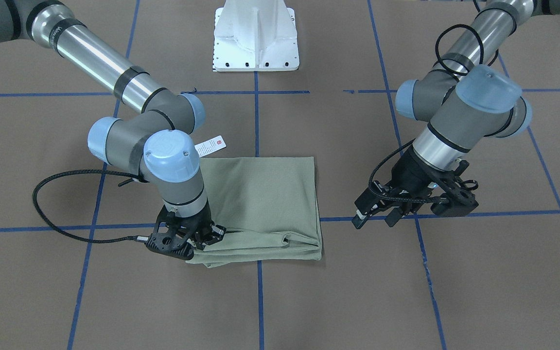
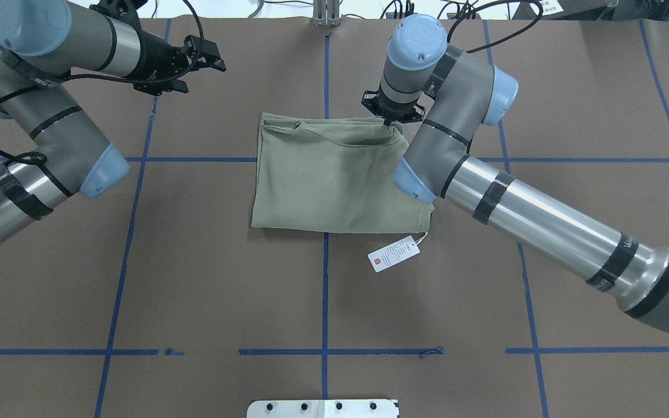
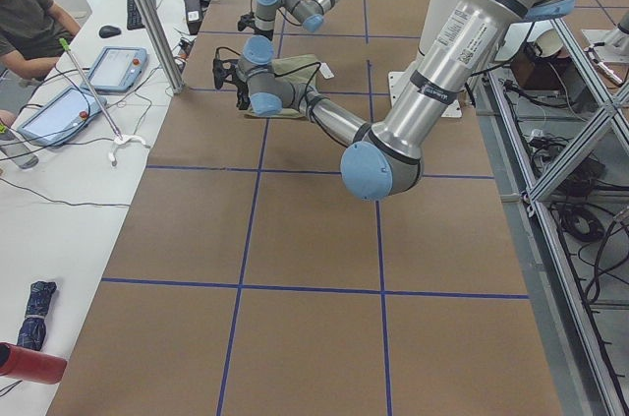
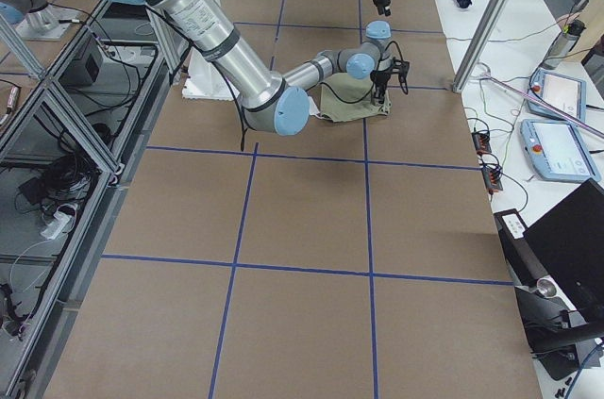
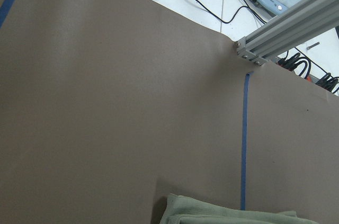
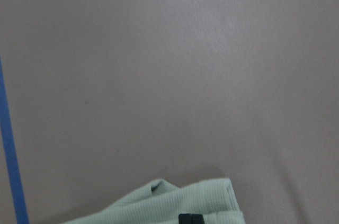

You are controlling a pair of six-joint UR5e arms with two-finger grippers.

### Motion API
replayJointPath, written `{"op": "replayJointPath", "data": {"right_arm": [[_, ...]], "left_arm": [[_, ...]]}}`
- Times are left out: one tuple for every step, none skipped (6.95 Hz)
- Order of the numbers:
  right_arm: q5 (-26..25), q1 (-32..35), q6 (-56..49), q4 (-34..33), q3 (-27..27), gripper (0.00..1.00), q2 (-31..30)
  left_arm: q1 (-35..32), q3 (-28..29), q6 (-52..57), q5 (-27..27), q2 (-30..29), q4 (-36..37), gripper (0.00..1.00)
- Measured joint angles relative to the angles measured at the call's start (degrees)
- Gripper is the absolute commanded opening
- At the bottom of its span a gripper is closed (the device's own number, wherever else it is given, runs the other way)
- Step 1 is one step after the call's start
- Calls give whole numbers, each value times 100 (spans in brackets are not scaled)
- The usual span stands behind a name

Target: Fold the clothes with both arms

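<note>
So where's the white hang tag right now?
In the overhead view, the hang tag lies on the table, just off the robot-side right corner of the folded shirt.

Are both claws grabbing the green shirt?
No, only the right claw pinches a corner of the green shirt; the left claw hangs off to the side, well away from it.

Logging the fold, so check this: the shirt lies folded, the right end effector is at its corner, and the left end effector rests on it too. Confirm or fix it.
Wrong on the left end effector: it hangs over bare table, apart from the shirt, as the front-facing view shows. The shirt lies folded, and the right end effector is at its corner.
</note>
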Motion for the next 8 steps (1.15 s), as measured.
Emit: {"op": "replayJointPath", "data": {"right_arm": [[154, 140, -73, 4, -169, 0, 173], [380, 288, -117, -9, -167, 0, 209], [762, 518, -273, -63, 64, 0, 9], [1120, 805, -641, -244, 533, 0, -423], [1347, 1077, -1192, -595, 1121, 0, -938], [1488, 1346, -1937, -1044, 1805, 0, -1528], [1548, 1612, -2720, -1411, 2414, 0, -2139], [1582, 1936, -3565, -1609, 2829, 0, -2745]], "left_arm": [[0, 2, -3, 4, 26, -2, 100], [1, -7, 41, 4, 85, -6, 100], [-10, -61, 233, -2, 183, -6, 100], [-52, -212, 670, -44, 397, 0, 100], [-166, -387, 1274, -154, 710, 3, 100], [-333, -495, 1970, -275, 1059, 4, 100], [-522, -539, 2807, -349, 1425, 42, 100], [-754, -557, 3705, -422, 1688, 261, 100]]}}
